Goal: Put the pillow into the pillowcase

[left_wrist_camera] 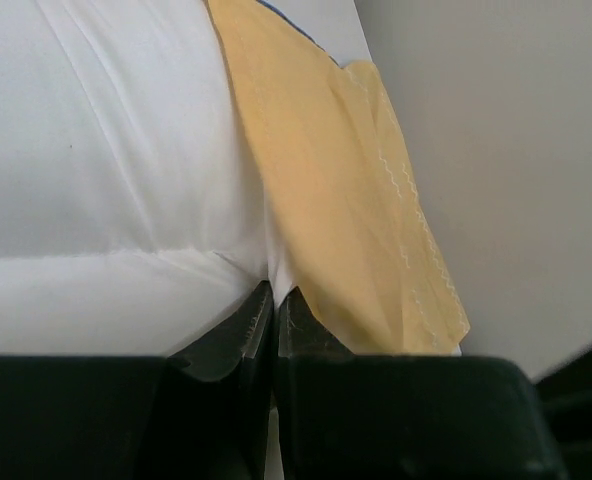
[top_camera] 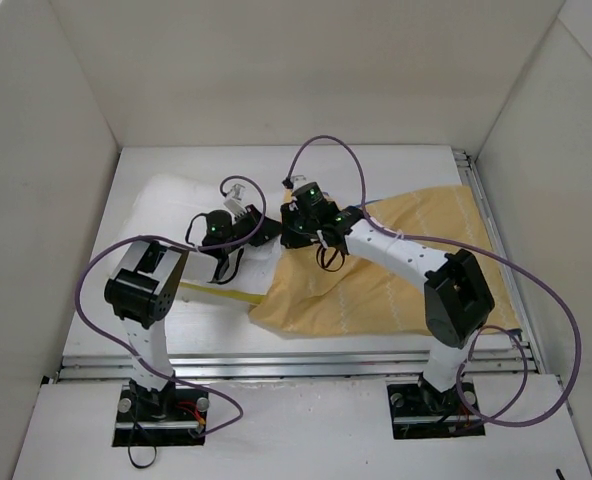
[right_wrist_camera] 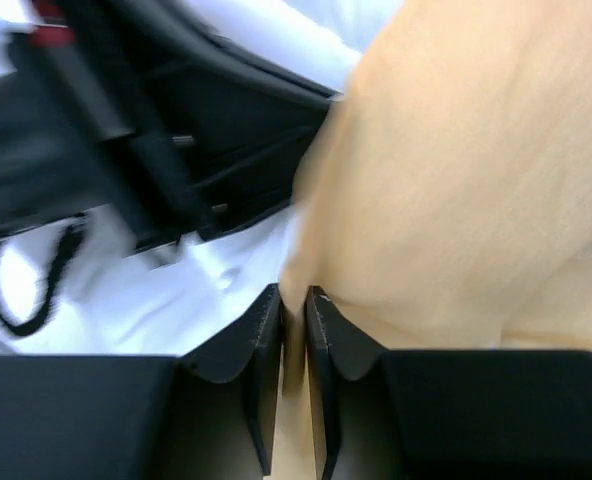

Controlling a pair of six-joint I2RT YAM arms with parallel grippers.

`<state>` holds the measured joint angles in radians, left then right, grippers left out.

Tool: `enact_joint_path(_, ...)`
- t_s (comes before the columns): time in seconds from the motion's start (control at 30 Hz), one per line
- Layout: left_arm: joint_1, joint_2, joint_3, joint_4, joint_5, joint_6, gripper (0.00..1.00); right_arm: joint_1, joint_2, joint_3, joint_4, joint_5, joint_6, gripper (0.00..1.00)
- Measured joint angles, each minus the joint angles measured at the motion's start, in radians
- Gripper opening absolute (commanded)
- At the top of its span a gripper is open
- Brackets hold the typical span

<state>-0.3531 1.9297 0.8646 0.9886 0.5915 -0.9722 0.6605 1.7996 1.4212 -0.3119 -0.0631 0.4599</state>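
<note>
The white pillow (top_camera: 166, 196) lies at the left of the table, its yellow piping showing at the near edge. The pillowcase (top_camera: 426, 262), plain yellow-orange side up, lies to the right with its left edge lapping over the pillow. My left gripper (top_camera: 265, 233) is shut on a fold of the pillow (left_wrist_camera: 126, 150), right beside the pillowcase edge (left_wrist_camera: 336, 180); its tips meet in the left wrist view (left_wrist_camera: 272, 292). My right gripper (top_camera: 294, 236) is shut on the pillowcase's edge (right_wrist_camera: 456, 170), the tips (right_wrist_camera: 294, 298) pinching yellow cloth next to the pillow (right_wrist_camera: 186, 290). The two grippers nearly touch.
White enclosure walls (top_camera: 46, 130) stand on the left, back and right. A metal rail (top_camera: 296, 362) runs along the table's near edge. Purple cables (top_camera: 326, 145) loop above both arms. The left arm's black body (right_wrist_camera: 176, 120) fills the upper left of the right wrist view.
</note>
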Motion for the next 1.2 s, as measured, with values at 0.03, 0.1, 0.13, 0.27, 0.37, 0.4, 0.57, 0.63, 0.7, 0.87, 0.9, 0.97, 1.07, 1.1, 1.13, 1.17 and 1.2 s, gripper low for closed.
enact_joint_path(0.03, -0.003, -0.005, -0.002, -0.002, -0.018, 0.003, 0.0, 0.004, -0.013, 0.014, -0.011, -0.012, -0.008, 0.14)
enact_joint_path(0.1, -0.007, -0.008, -0.003, -0.008, -0.051, 0.01, 0.0, 0.014, -0.052, 0.043, -0.026, -0.027, -0.022, 0.12)
enact_joint_path(0.13, -0.007, -0.008, -0.003, -0.012, -0.062, 0.013, 0.0, 0.017, -0.076, 0.055, -0.026, -0.032, -0.027, 0.09)
enact_joint_path(0.27, -0.007, -0.009, -0.003, -0.011, -0.086, 0.018, 0.0, 0.027, -0.17, 0.095, -0.019, -0.053, -0.041, 0.0)
enact_joint_path(0.37, -0.019, -0.008, -0.003, 0.005, -0.102, 0.01, 0.0, 0.027, -0.183, 0.122, -0.014, -0.089, -0.04, 0.0)
enact_joint_path(0.4, -0.025, -0.008, -0.003, 0.013, -0.113, 0.005, 0.0, 0.028, -0.181, 0.125, -0.013, -0.101, -0.04, 0.0)
enact_joint_path(0.57, -0.071, 0.005, -0.003, 0.052, -0.172, -0.018, 0.0, 0.039, -0.175, 0.114, -0.027, -0.085, -0.038, 0.29)
enact_joint_path(0.63, -0.087, 0.013, -0.003, 0.074, -0.186, -0.031, 0.0, 0.039, -0.182, 0.085, -0.027, -0.045, -0.034, 0.38)
enact_joint_path(0.7, -0.1, 0.02, -0.003, 0.096, -0.204, -0.042, 0.0, 0.035, -0.187, 0.047, -0.044, -0.013, -0.033, 0.4)
enact_joint_path(0.87, -0.122, 0.025, -0.029, 0.162, -0.259, -0.066, 0.0, -0.027, -0.187, -0.026, -0.093, 0.064, -0.022, 0.45)
enact_joint_path(0.9, -0.126, 0.024, -0.035, 0.173, -0.271, -0.067, 0.0, -0.046, -0.185, -0.026, -0.099, 0.076, -0.021, 0.45)
enact_joint_path(0.97, -0.136, 0.024, -0.05, 0.192, -0.297, -0.069, 0.0, -0.098, -0.18, -0.023, -0.099, 0.098, -0.021, 0.45)
enact_joint_path(1.07, -0.145, 0.024, -0.069, 0.216, -0.324, -0.07, 0.0, -0.158, -0.156, 0.018, -0.106, 0.117, -0.022, 0.46)
enact_joint_path(1.1, -0.146, 0.024, -0.073, 0.223, -0.33, -0.07, 0.0, -0.175, -0.142, 0.045, -0.11, 0.127, -0.023, 0.47)
enact_joint_path(1.13, -0.148, 0.024, -0.076, 0.229, -0.335, -0.07, 0.0, -0.185, -0.126, 0.074, -0.11, 0.131, -0.024, 0.48)
enact_joint_path(1.17, -0.151, 0.024, -0.077, 0.23, -0.34, -0.07, 0.0, -0.19, -0.111, 0.1, -0.109, 0.134, -0.026, 0.48)
enact_joint_path(1.2, -0.153, 0.024, -0.077, 0.23, -0.346, -0.069, 0.0, -0.192, -0.092, 0.134, -0.106, 0.134, -0.027, 0.48)
